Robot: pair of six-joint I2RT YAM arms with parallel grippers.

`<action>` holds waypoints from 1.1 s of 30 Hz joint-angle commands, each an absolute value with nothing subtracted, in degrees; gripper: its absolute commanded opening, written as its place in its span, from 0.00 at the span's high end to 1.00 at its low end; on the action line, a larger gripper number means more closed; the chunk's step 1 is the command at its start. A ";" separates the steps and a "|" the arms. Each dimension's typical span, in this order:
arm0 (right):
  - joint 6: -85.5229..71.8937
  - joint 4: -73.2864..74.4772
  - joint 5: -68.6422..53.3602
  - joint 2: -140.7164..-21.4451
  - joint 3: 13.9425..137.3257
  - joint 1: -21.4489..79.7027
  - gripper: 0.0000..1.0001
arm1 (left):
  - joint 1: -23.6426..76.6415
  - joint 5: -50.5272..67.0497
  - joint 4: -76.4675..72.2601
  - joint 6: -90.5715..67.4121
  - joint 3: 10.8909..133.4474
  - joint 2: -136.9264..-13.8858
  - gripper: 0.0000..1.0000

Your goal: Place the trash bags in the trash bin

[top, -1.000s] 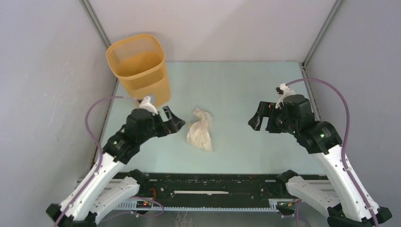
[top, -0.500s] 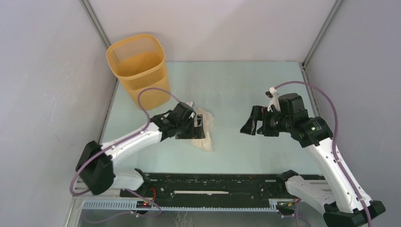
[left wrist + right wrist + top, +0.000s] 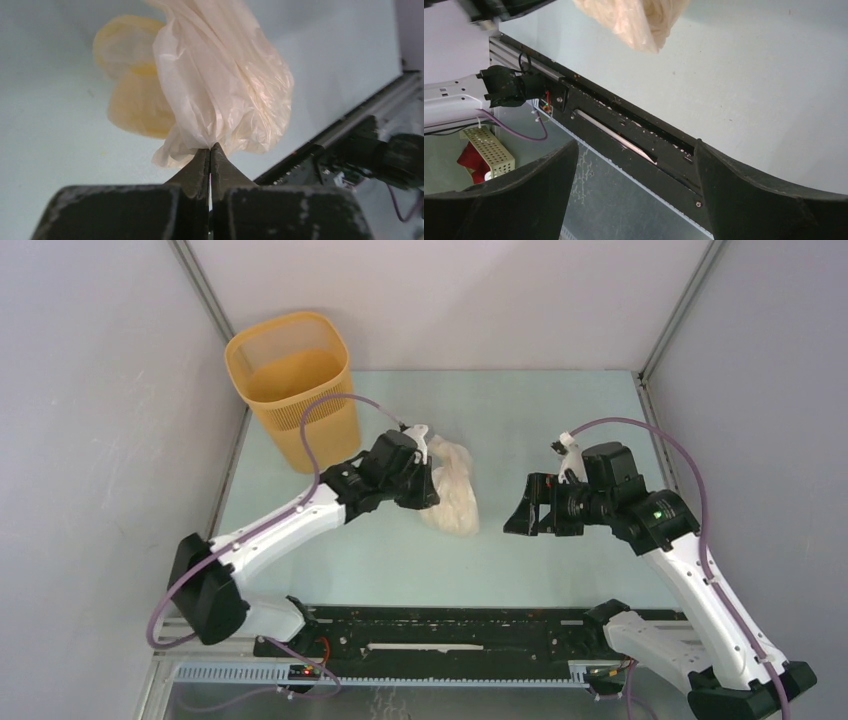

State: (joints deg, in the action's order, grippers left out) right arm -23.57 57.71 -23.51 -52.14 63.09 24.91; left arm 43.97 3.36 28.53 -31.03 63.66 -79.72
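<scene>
At the upper left of the top view the yellow bin stood upright on the counter, its mouth open upward. Right of it, near the middle, the left gripper was closed on a gathered fold of the cream plastic bag. The bag sat bunched just right of that gripper, well apart from the bin. Its long axis ran from upper left to lower right in the top view. Whether it had cleared the counter I could not tell. It looked light, limp and slippery, likely to sag and swing, so the bunched neck seemed the best hold. Farther right, the right gripper hovered with jaws spread wide, holding nothing.
</scene>
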 commanded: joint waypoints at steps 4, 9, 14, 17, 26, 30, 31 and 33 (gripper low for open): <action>-22.48 55.06 -20.32 -45.92 63.94 24.76 0.05 | 44.13 18.59 11.29 -30.25 61.45 -65.32 1.00; -23.40 54.01 -26.24 -44.67 65.21 21.05 0.04 | 41.24 28.86 -2.89 -41.67 56.97 -60.52 1.00; -25.68 48.48 -37.64 -44.50 65.32 18.02 0.04 | 37.28 28.43 -10.24 -54.04 55.90 -58.42 1.00; -25.40 45.90 -41.12 -45.15 65.30 18.61 0.03 | 35.90 25.42 -10.62 -60.43 56.59 -58.59 1.00; -21.77 46.57 -30.45 -46.43 64.13 24.35 0.00 | 36.17 11.95 11.92 -75.04 63.77 -58.20 1.00; -23.31 45.09 -28.44 -48.94 62.61 25.22 0.00 | 36.19 11.49 10.91 -79.72 62.59 -56.60 1.00; -23.44 44.11 -28.04 -48.84 61.91 25.37 0.00 | 36.21 11.45 11.55 -80.10 62.58 -56.34 1.00; -23.39 42.60 -27.57 -48.49 60.90 25.34 0.00 | 36.21 10.91 12.99 -80.68 62.46 -55.52 1.00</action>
State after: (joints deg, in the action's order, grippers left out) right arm -23.57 46.54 -30.46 -48.10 62.74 24.75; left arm 36.03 13.43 10.11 -75.72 59.51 -58.13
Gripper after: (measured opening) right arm 0.993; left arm 0.006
